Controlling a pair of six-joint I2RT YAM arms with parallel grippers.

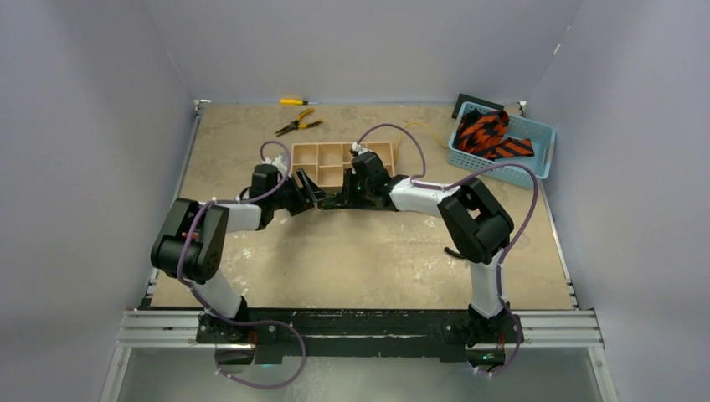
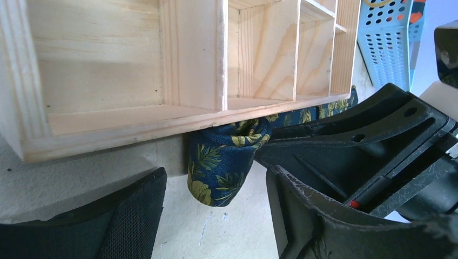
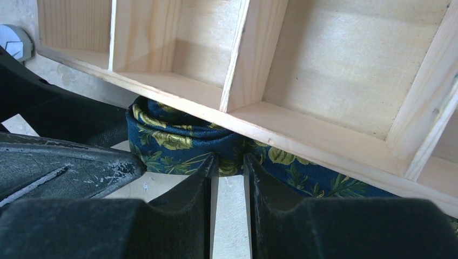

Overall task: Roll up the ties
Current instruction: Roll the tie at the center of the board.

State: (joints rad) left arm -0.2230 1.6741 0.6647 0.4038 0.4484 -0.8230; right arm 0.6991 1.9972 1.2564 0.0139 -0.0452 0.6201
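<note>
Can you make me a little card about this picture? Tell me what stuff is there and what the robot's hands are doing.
Blue tie: partly rolled up, lying against the near edge of the wooden tray
Wooden tray: the compartments in view are empty
Left gripper: open, one finger on each side of the roll
Right gripper: fingers close together, tips pinching the blue tie
Basket: blue, at the far right, holding the striped ties
Striped ties: orange and black, bunched up, not rolled
Pliers: yellow handles, lying behind the tray
</note>
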